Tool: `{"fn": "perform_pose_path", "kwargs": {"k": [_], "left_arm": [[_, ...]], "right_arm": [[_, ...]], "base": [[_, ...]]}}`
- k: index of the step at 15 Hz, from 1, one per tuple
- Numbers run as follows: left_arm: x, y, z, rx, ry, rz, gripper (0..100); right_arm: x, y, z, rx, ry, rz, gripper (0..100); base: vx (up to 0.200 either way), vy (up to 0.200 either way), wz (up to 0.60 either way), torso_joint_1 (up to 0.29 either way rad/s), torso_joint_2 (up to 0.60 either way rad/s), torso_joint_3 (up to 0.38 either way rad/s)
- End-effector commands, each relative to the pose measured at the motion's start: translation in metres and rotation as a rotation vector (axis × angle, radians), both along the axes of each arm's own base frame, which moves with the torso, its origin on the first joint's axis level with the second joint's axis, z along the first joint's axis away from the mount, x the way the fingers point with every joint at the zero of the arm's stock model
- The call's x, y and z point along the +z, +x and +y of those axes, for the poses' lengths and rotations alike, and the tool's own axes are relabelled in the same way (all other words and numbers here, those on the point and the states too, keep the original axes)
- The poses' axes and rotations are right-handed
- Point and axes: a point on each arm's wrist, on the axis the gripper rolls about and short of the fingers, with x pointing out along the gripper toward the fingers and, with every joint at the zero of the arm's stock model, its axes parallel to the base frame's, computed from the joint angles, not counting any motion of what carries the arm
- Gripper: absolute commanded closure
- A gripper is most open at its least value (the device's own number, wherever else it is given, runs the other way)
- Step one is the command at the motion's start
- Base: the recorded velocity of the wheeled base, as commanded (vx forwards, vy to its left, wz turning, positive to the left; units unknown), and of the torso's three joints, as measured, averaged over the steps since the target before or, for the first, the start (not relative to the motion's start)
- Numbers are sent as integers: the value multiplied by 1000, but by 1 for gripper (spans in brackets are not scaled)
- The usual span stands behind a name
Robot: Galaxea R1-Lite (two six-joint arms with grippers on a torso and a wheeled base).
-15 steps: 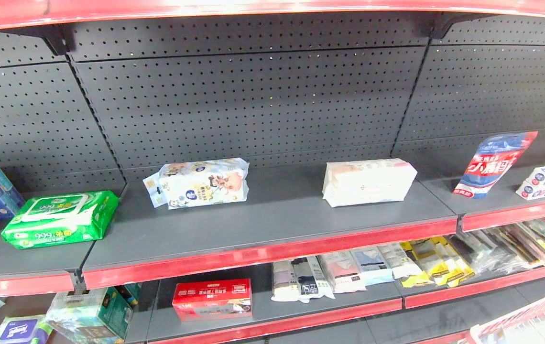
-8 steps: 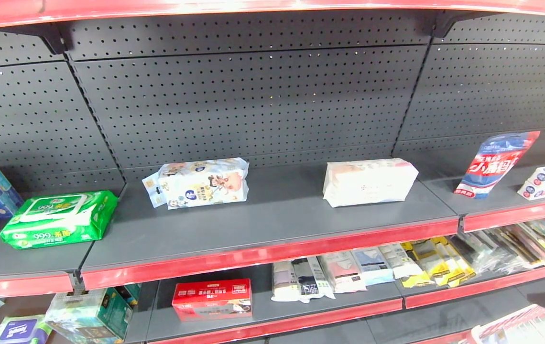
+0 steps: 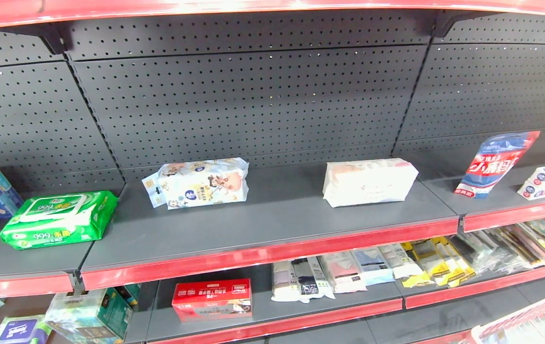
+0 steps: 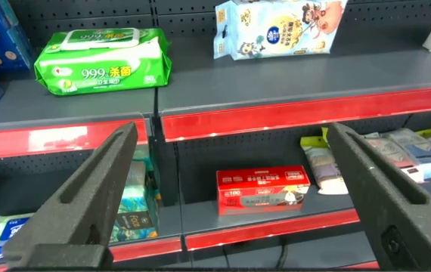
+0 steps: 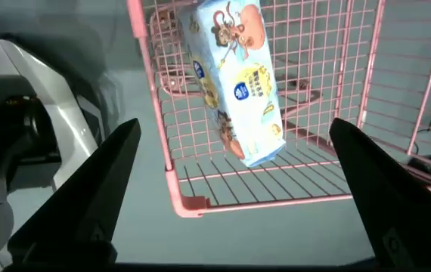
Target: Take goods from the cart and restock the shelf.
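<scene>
**Head view:** The goods on the shelf (image 3: 272, 224) lie as they did a second ago. A dark part that poked in at the lower right edge, by the cart (image 3: 521, 313), has nearly dropped out of sight. I judge the right arm is busy down at the cart, so nothing new is shelved yet. The centre board holds two packs: the shelved cartoon pack (image 3: 201, 182) near its back edge and a white pack (image 3: 368, 181) near its right end. There is one green wipes pack (image 3: 59, 219) on the left board and one blue pouch (image 3: 495, 163) on the right board.

**Left wrist view:** The left claw (image 4: 231, 128) gapes wide with nothing in it, facing the shelf's front edge. One red box (image 4: 263, 189) lies on the board below.

**Right wrist view:** The right claw (image 5: 234, 125) is spread wide and empty above the cart. Inside, one blue cartoon pack (image 5: 234, 79) leans on the wire wall.
</scene>
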Motion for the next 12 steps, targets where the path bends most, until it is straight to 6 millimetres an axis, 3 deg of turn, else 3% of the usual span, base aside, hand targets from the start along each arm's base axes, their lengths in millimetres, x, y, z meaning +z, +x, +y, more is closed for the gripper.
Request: {"fn": "perform_pose_path", "kwargs": {"k": [1, 8, 12], "left_arm": [[0, 0, 0, 0, 0, 0, 0], [0, 0, 0, -1, 0, 0, 0], [0, 0, 0, 0, 0, 0, 0]], "right_arm": [[-13, -6, -10, -25, 35, 44, 0], [-17, -12, -17, -6, 27, 66, 0], [-17, -14, -18, 15, 19, 77, 0]], "base": [[0, 0, 0, 0, 0, 0], [0, 0, 0, 0, 0, 0], [0, 0, 0, -96, 212, 117]]}}
